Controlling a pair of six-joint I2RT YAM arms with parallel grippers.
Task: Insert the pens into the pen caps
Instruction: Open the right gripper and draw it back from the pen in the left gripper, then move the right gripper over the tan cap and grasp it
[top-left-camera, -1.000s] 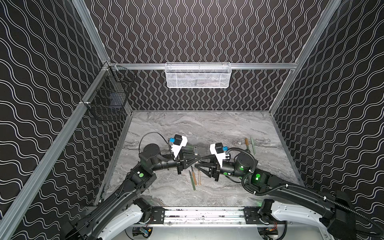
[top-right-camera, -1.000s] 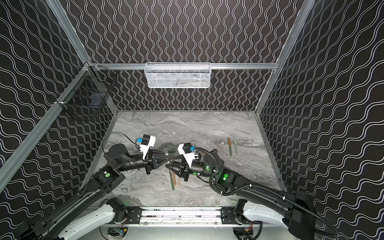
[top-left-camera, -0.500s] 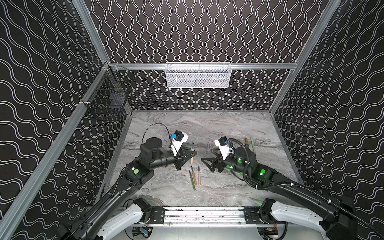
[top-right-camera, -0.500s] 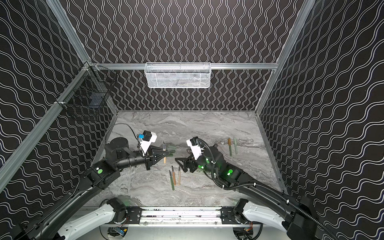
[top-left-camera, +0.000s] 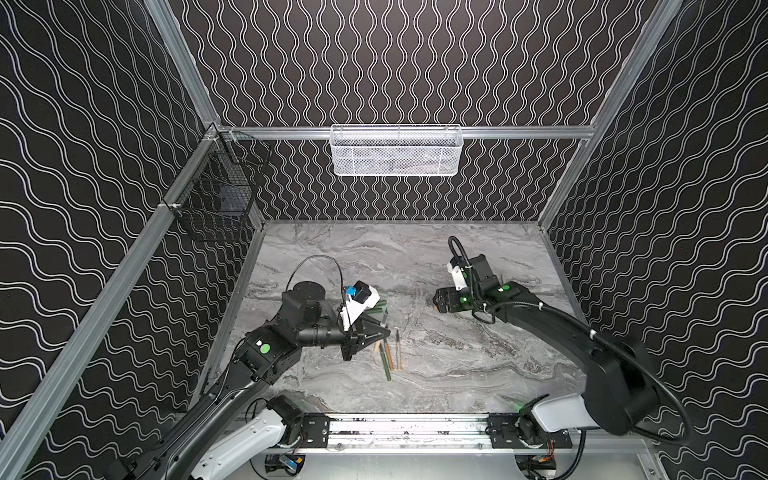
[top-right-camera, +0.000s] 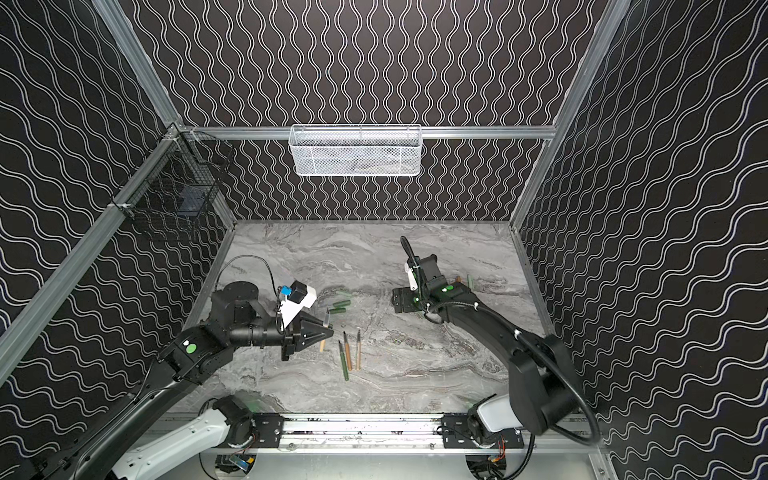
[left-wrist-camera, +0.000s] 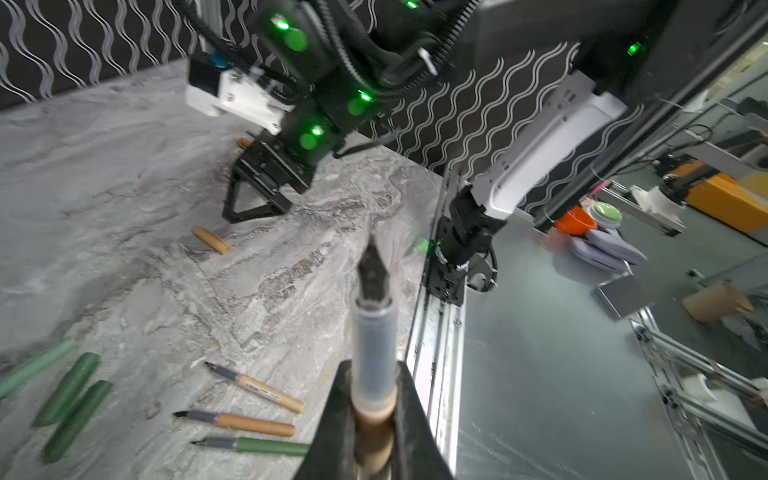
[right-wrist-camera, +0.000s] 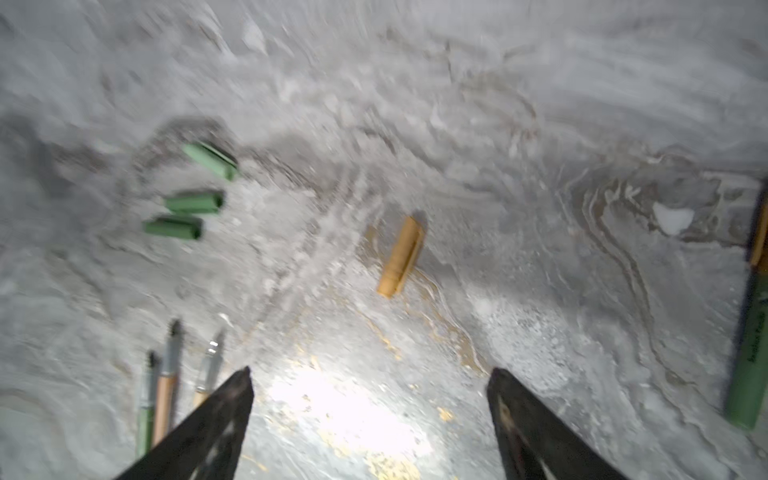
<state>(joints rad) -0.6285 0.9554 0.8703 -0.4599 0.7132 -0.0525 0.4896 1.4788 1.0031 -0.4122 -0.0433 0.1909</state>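
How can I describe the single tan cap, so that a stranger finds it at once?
On the grey marble table, look just ahead of the right gripper's open fingers. A short tan cap lies there alone. The three other loose caps are green and lie together, and the pens are long with dark tips.

The right gripper (right-wrist-camera: 370, 370) is open and moving in over the loose tan cap, apparently to pick it up.
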